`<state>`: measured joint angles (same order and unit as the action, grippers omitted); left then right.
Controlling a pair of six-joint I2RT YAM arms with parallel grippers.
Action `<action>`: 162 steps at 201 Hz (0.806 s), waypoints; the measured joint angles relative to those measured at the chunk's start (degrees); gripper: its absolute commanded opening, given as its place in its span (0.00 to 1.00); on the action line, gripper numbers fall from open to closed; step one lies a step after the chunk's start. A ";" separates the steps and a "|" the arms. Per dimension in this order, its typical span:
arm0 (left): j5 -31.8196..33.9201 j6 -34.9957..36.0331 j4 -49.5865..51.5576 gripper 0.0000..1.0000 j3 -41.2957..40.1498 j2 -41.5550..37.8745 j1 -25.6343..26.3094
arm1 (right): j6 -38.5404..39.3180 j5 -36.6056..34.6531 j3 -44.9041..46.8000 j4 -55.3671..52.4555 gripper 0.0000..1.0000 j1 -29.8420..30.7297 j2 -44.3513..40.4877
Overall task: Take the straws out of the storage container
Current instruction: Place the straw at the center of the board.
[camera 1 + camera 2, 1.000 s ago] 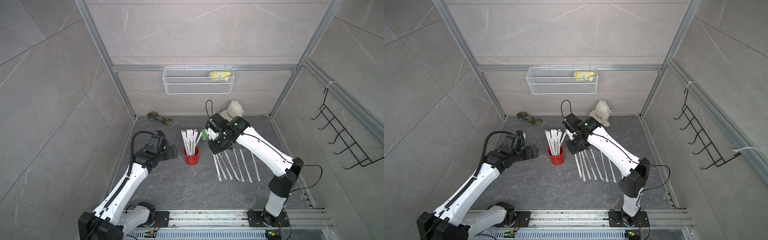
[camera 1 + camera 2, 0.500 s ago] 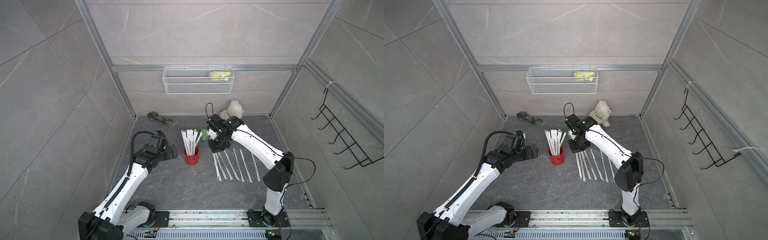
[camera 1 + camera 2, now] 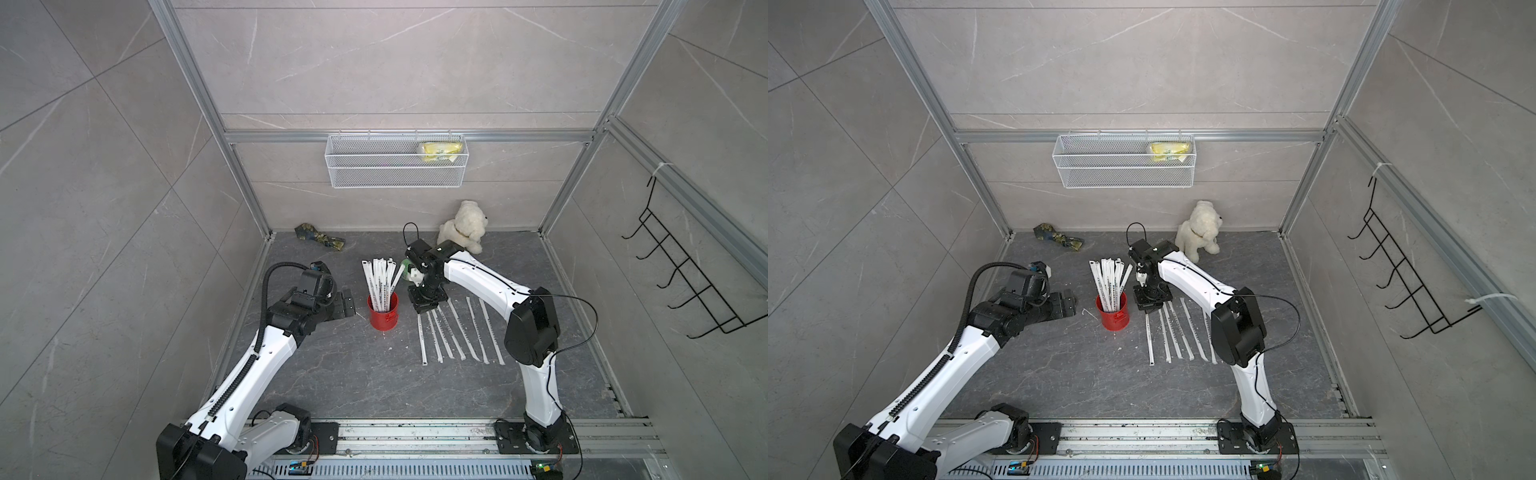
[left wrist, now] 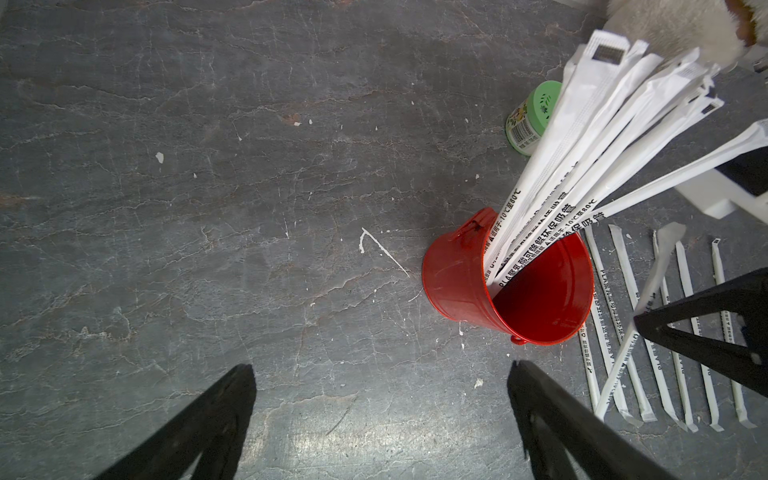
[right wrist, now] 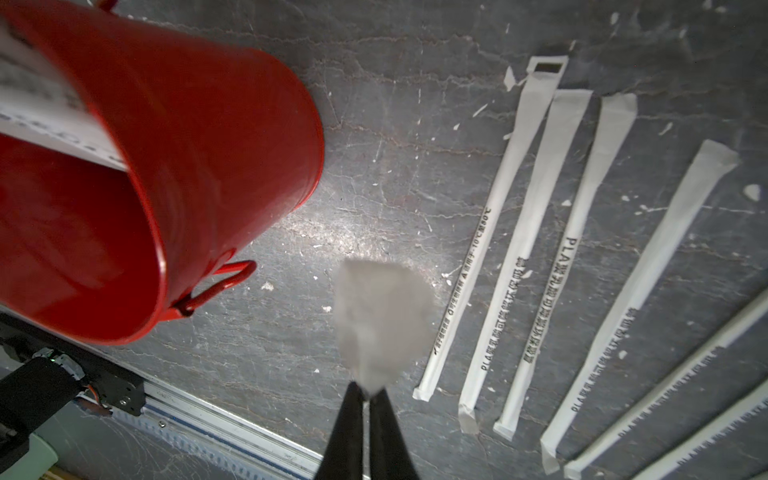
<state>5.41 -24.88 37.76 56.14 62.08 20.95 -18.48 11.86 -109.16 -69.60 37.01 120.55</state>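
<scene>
The left hand [image 4: 380,365] hung spread wide just beside the red storage container [image 3: 383,313], which stood upright on the counter [image 3: 353,374] with a bundle of straws [image 3: 380,282] leaning out of it. The right hand [image 5: 365,392] was pinched tight on a single straw [image 4: 652,286], between the container and the row of straws [image 3: 457,332] lying side by side.
</scene>
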 measured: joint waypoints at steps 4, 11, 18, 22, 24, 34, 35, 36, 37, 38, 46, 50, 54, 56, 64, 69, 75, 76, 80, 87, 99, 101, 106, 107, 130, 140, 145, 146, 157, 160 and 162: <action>0.00 0.00 0.00 0.99 0.00 0.00 0.00 | 0.00 0.22 0.15 0.26 0.09 -0.13 0.22; -0.02 0.00 0.00 0.99 0.00 0.00 0.00 | -0.02 0.46 0.33 0.50 0.09 -0.35 0.63; -0.02 0.00 0.00 0.99 0.00 0.00 0.00 | -0.02 0.72 0.59 0.92 0.09 -0.61 0.96; -0.02 0.00 0.00 0.99 0.00 0.00 0.00 | -0.07 0.94 0.79 1.18 0.09 -0.74 1.09; -0.02 0.00 0.00 0.99 0.00 0.00 0.00 | -0.07 1.03 0.87 1.25 0.09 -0.81 1.16; -0.02 0.00 0.00 0.99 0.00 0.00 0.00 | -0.22 1.49 1.18 1.64 0.09 -1.25 1.62; -0.02 0.00 0.00 0.99 0.00 0.00 0.00 | -0.24 1.51 1.20 1.68 0.09 -1.27 1.64; -0.02 0.00 0.00 0.99 0.00 0.00 0.00 | -0.24 1.53 1.20 1.73 0.09 -1.31 1.66; -0.02 0.00 0.00 0.99 0.00 0.00 0.00 | -0.24 1.55 1.25 1.77 0.09 -1.38 1.73; -0.02 0.00 0.00 0.99 0.00 0.00 0.00 | -0.24 1.55 1.25 1.77 0.09 -1.38 1.73; -0.02 0.00 0.00 0.99 0.00 0.00 0.00 | -0.39 1.92 1.40 2.19 0.09 -1.73 2.08; -0.02 0.00 0.00 0.99 0.00 0.00 0.00 | -0.42 2.05 1.46 2.36 0.09 -1.86 2.25; -0.02 0.00 0.00 0.99 0.00 0.00 0.00 | -0.42 2.23 1.51 2.47 0.09 -2.01 2.45; -0.02 0.00 0.00 0.99 0.00 0.00 0.00 | -0.42 2.34 1.51 2.54 0.09 -2.10 2.56; -0.02 0.00 0.00 0.99 0.00 0.00 0.00 | -0.42 2.64 1.49 2.71 0.10 -2.40 2.97; -0.02 0.00 0.00 0.99 0.00 0.00 0.00 | -0.44 2.82 1.51 2.84 0.10 -2.58 3.30; -0.02 0.00 0.00 0.99 0.00 0.00 0.00 | -0.44 2.99 1.51 2.95 0.10 -2.75 3.67; -0.04 0.00 0.00 0.99 0.00 0.00 0.00 | -0.44 3.06 1.49 2.99 0.10 -2.80 3.78; -0.04 0.00 0.00 0.99 0.00 0.00 0.00 | -0.44 3.21 1.49 3.06 0.10 -2.91 4.02; -0.02 0.00 0.00 0.99 0.00 0.00 0.00 | -0.44 3.43 1.51 3.17 0.10 -3.08 4.57; -0.04 0.00 0.00 0.99 0.00 0.00 0.00 | -0.48 3.85 1.51 3.39 0.10 -3.32 5.31; -0.04 0.00 0.00 0.99 0.00 0.00 0.00 | -0.50 3.87 1.51 3.43 0.10 -3.37 5.42; -0.02 0.00 0.00 0.99 0.00 0.00 0.00 | -0.63 4.04 1.51 3.54 0.10 -3.43 5.64; -0.02 0.00 0.00 0.99 0.00 0.00 0.00 | -0.63 4.07 1.51 3.56 0.10 -3.48 5.70; -0.04 0.00 0.00 0.99 0.02 0.11 0.00 | -1.05 4.50 1.51 3.80 0.10 -3.74 6.47; -0.04 0.00 0.00 0.99 0.02 0.17 0.00 | -1.07 4.63 1.51 3.93 0.11 -3.80 6.73; -0.04 0.00 0.00 0.99 0.02 0.20 0.00 | -1.07 4.68 1.51 3.93 0.11 -3.85 6.84; -0.04 0.00 0.00 0.99 0.02 0.20 0.00 | -1.09 4.70 1.51 3.93 0.11 -3.87 6.86; -0.04 0.00 0.00 0.99 0.02 0.20 0.00 | -1.09 4.83 1.51 3.96 0.11 -3.96 6.97; -0.04 0.00 0.02 0.99 0.04 0.22 0.00 | -1.09 4.90 1.51 3.96 0.11 -4.02 7.04; -0.04 0.00 0.00 0.99 0.04 0.22 0.00 | -1.09 4.96 1.49 3.96 0.11 -4.07 7.08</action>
<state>5.37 -24.88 37.76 56.18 62.30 20.95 -19.57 16.82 -107.68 -65.65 32.95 127.63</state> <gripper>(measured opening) 0.993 0.108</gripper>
